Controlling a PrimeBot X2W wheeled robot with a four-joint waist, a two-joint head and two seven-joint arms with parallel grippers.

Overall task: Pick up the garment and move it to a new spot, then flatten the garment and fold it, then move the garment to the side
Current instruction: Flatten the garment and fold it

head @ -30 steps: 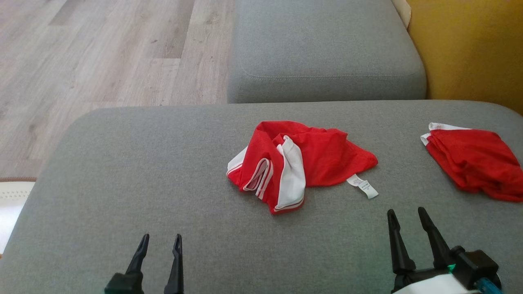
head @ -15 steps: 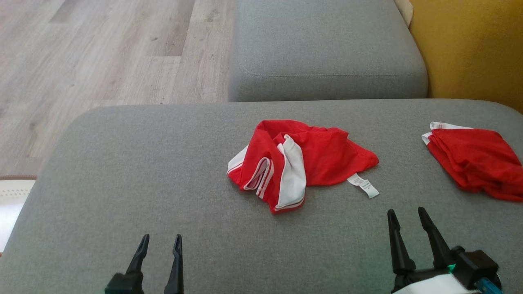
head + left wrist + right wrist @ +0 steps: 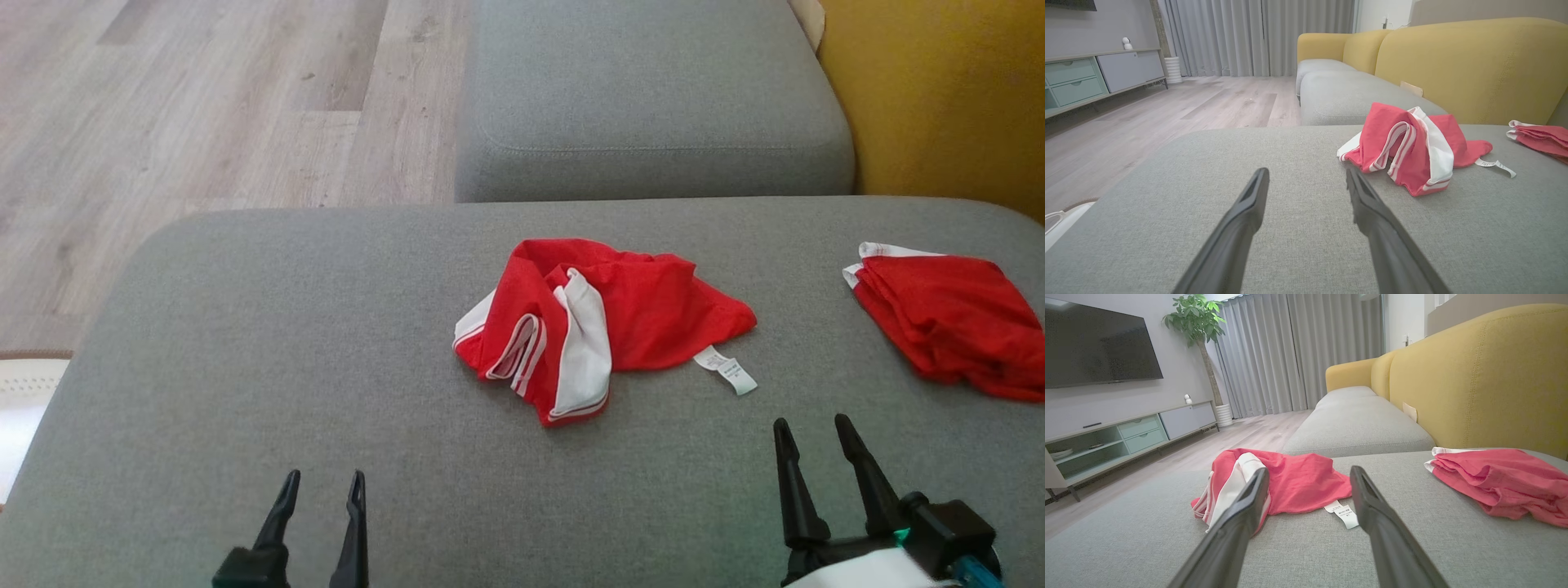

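A crumpled red garment (image 3: 604,318) with white stripes and a white care tag (image 3: 727,371) lies bunched in the middle of the grey sofa cushion (image 3: 245,343). The left wrist view has the garment (image 3: 1412,143) ahead to the right, the right wrist view has the garment (image 3: 1290,479) ahead to the left. My left gripper (image 3: 324,482) hovers open near the cushion's front edge, well short of the cloth. My right gripper (image 3: 812,429) is open too, just below the tag. Neither holds anything.
A second red garment (image 3: 947,322) lies folded at the cushion's right end. Another grey cushion (image 3: 653,98) sits behind, with the yellow sofa back (image 3: 939,90) on the right. Wooden floor (image 3: 204,106) stretches to the left, with a TV cabinet (image 3: 1126,433) beyond.
The head view has shifted very slightly. Both grippers and the garments stay where they were.
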